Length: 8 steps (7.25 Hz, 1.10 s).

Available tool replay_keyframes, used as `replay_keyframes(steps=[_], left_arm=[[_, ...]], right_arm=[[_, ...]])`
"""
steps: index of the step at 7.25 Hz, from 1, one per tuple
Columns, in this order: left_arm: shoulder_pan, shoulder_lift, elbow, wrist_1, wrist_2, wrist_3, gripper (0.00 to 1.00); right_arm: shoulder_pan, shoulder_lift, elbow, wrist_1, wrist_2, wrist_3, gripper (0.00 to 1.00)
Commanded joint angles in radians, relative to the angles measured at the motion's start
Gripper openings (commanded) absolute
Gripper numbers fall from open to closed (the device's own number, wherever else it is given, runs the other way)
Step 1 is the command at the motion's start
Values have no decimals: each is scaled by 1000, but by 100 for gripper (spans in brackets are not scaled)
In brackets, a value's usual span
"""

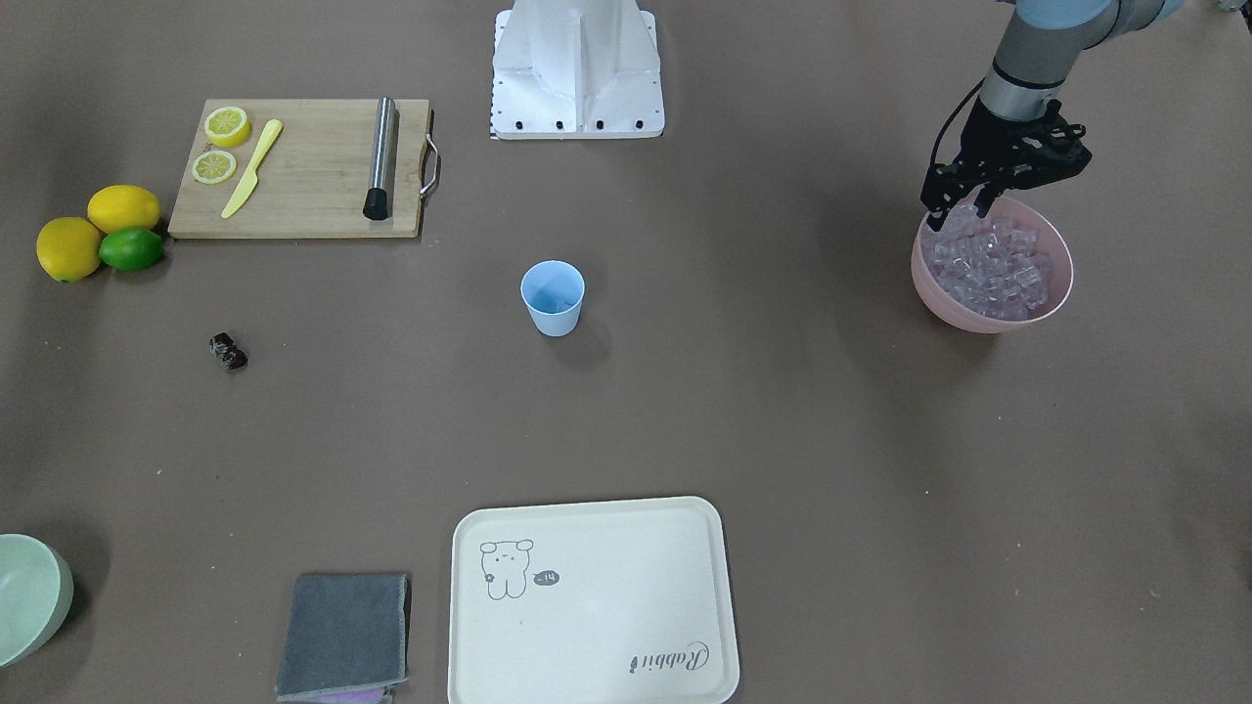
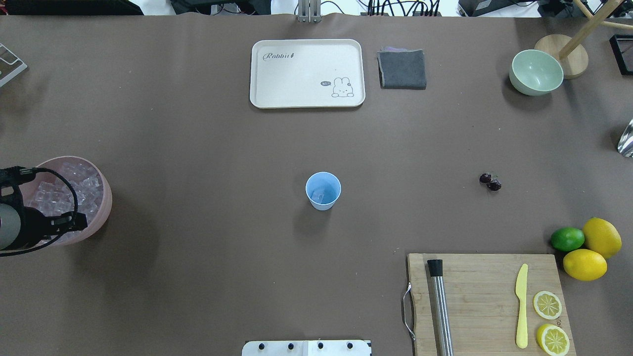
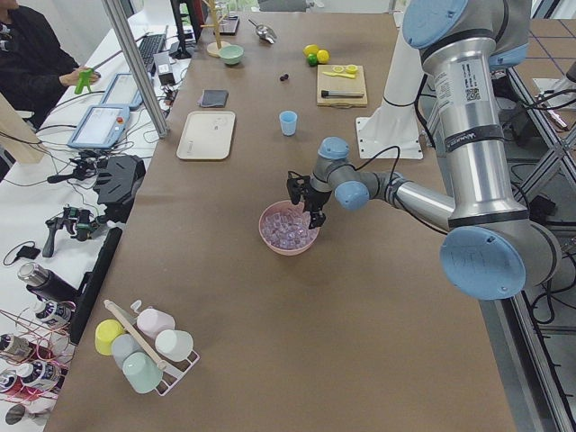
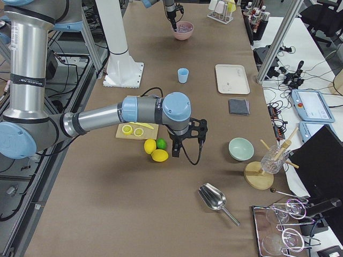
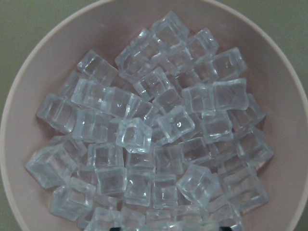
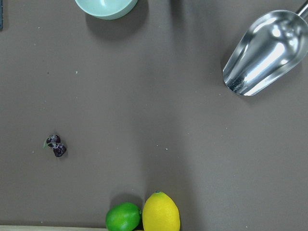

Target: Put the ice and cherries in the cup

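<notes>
The light blue cup (image 1: 553, 298) (image 2: 323, 191) stands upright mid-table with a clear cube in its bottom. Many cubes of ice (image 1: 993, 264) (image 5: 154, 134) fill a pink bowl (image 1: 954, 308) (image 2: 104, 207). My left gripper (image 1: 963, 210) has closed partway just inside the bowl's robot-side rim, its fingers at the ice and most likely holding some. The cherries (image 1: 228, 352) (image 2: 490, 181) (image 6: 56, 145) lie on the table, apart from the cup. My right gripper (image 4: 185, 142) hovers near the lemons; it is open.
A cutting board (image 1: 313, 176) carries lemon halves, a yellow knife and a metal rod. Two lemons and a lime (image 1: 130, 248) sit beside it. A cream tray (image 1: 587, 606), grey cloth (image 1: 344, 636), pale green bowl (image 1: 29, 596) and metal scoop (image 6: 264, 53) lie farther out.
</notes>
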Motion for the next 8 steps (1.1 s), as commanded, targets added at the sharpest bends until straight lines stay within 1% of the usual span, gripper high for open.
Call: replay_keyframes(steps=[1,2,3,6,7,8], left_arm=[[-36,1,-3,5,-35,50,14],[-75,1,-1,5,-63,84,14],[-99,1,0,5,-66,106,14],[-180,-10,-1,7,-160,126,11],[-213,-46,-1,21,-190,155,11],[-255,-116,-7,84,-227,163,11]], right_arm=[[0,1,0,0,0,2,100],[0,1,0,0,2,2,100],[0,2,0,0,2,2,100],[0,-1,0,0,0,0,100],[0,-2,0,0,0,0,100],[0,-2,0,0,0,0,100]])
